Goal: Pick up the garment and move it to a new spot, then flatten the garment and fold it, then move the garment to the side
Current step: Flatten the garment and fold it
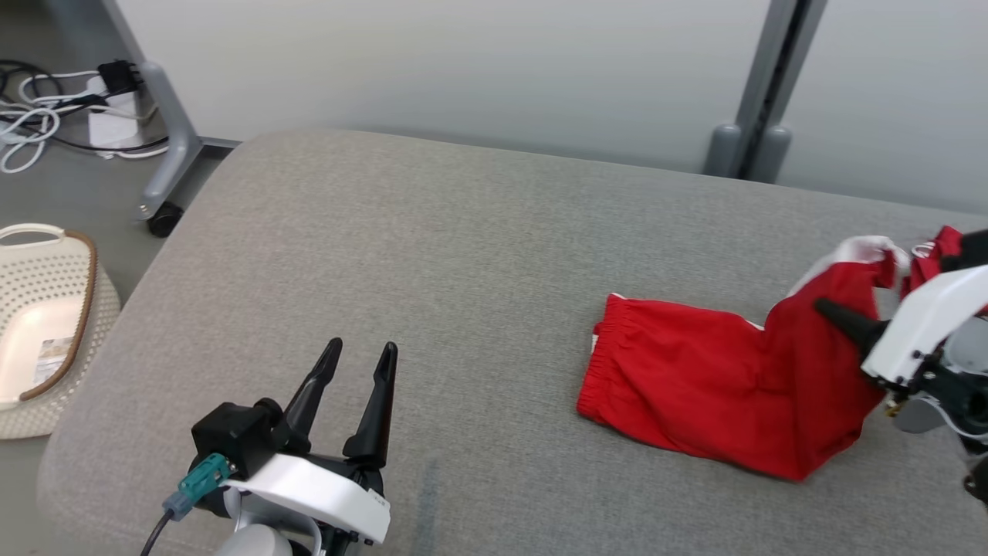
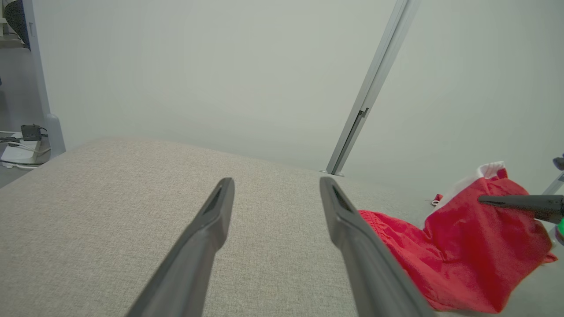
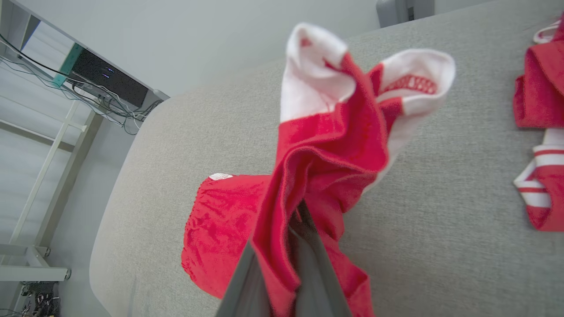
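Observation:
The garment [image 1: 695, 386] is a pair of red shorts with white leg trim, on the right part of the grey cushion [image 1: 463, 255]. Its elastic waistband lies flat toward the middle, while the leg end is lifted into a peak. My right gripper [image 1: 841, 315] is shut on that raised red cloth; in the right wrist view the garment [image 3: 326, 145] drapes over the gripper [image 3: 294, 229] and hides its tips. My left gripper [image 1: 361, 351] hovers open over bare cushion at the lower left, well away from the garment [image 2: 462, 251]. In the left wrist view my left gripper [image 2: 276, 185] holds nothing.
More red-and-white clothing [image 3: 539, 189] lies on the cushion beyond the right gripper. A cream basket [image 1: 46, 309] stands on the floor to the left, with cables [image 1: 46, 116] and a wheeled table leg [image 1: 166, 154] behind it. A grey post [image 1: 752, 139] rises behind the cushion.

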Available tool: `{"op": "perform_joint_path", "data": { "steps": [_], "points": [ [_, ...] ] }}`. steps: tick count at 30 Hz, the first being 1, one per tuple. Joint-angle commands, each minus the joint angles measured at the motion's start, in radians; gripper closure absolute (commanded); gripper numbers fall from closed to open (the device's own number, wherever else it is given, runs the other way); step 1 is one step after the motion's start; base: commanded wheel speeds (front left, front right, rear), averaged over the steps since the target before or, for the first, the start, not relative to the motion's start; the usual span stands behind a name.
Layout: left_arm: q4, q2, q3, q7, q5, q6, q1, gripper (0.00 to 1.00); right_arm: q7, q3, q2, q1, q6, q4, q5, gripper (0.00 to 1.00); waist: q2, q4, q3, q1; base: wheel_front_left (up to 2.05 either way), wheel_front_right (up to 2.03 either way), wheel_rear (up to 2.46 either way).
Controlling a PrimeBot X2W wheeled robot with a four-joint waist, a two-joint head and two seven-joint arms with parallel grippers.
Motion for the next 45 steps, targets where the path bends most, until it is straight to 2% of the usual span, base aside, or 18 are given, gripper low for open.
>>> {"op": "perform_joint_path", "data": {
  "steps": [1,9,14,15,16,17,18,19,23,28,32,38,45],
  "points": [
    [0.009,-0.006,0.006,-0.001,0.004,-0.007,0.01,0.0,0.014,0.009,0.015,-0.014,0.001,-0.007,-0.017,1.0,0.0,0.021,-0.001,0.0,0.0,0.0,0.0],
    [0.037,-0.035,0.014,-0.001,0.018,-0.031,-0.008,0.0,0.072,0.034,0.13,-0.069,0.001,0.078,-0.113,1.0,0.0,0.087,0.017,0.0,0.0,0.0,0.0],
    [0.051,-0.04,0.021,-0.001,0.022,-0.04,-0.012,0.0,0.073,0.041,0.177,-0.09,0.001,0.134,-0.175,1.0,0.0,0.106,0.024,0.0,0.0,0.0,0.0],
    [0.054,-0.041,0.022,-0.001,0.023,-0.044,-0.014,0.0,0.067,0.045,0.187,-0.095,0.001,0.143,-0.19,0.89,0.0,0.108,0.025,0.0,0.0,0.0,0.0],
    [0.058,-0.044,0.024,-0.001,0.025,-0.047,-0.016,0.0,0.069,0.05,0.199,-0.094,0.001,0.152,-0.198,0.82,0.0,0.11,0.026,0.0,0.0,0.0,0.0],
    [0.062,-0.045,0.025,-0.001,0.025,-0.047,-0.016,0.0,0.071,0.052,0.212,-0.093,0.001,0.16,-0.203,0.65,0.0,0.11,0.025,0.0,0.0,0.0,0.0],
    [0.066,-0.046,0.028,-0.001,0.024,-0.048,-0.016,0.0,0.072,0.055,0.222,-0.092,0.001,0.165,-0.204,0.27,0.0,0.108,0.025,0.0,0.0,0.0,0.0],
    [0.069,-0.046,0.03,-0.001,0.024,-0.049,-0.015,0.0,0.072,0.057,0.23,-0.091,0.001,0.169,-0.208,0.0,0.0,0.105,0.024,0.0,0.0,0.0,0.0],
    [0.079,-0.044,0.033,-0.001,0.025,-0.054,-0.009,0.0,0.053,0.069,0.258,-0.086,0.001,0.156,-0.202,0.0,0.0,0.081,0.015,0.0,0.0,0.0,0.0],
    [0.08,-0.037,0.039,-0.001,0.027,-0.049,-0.006,0.0,-0.004,0.055,0.253,-0.059,0.001,0.072,-0.152,0.0,0.0,0.038,-0.011,0.0,0.0,0.0,0.0],
    [0.07,-0.035,0.045,-0.001,0.03,-0.043,0.0,0.0,-0.096,0.012,0.199,-0.006,0.001,-0.028,-0.121,0.0,0.0,0.006,-0.028,0.0,0.0,0.0,0.0],
    [0.058,-0.032,0.043,0.0,0.035,-0.038,0.006,0.0,-0.222,-0.064,0.112,0.093,0.001,-0.104,-0.124,0.0,0.0,-0.022,-0.034,0.0,0.0,0.0,0.0],
    [0.043,-0.032,0.042,0.002,0.04,-0.033,0.006,0.0,-0.352,-0.128,0.068,0.198,0.001,-0.145,-0.188,0.0,0.0,-0.017,-0.036,0.0,0.0,0.0,0.0]
  ]
}}
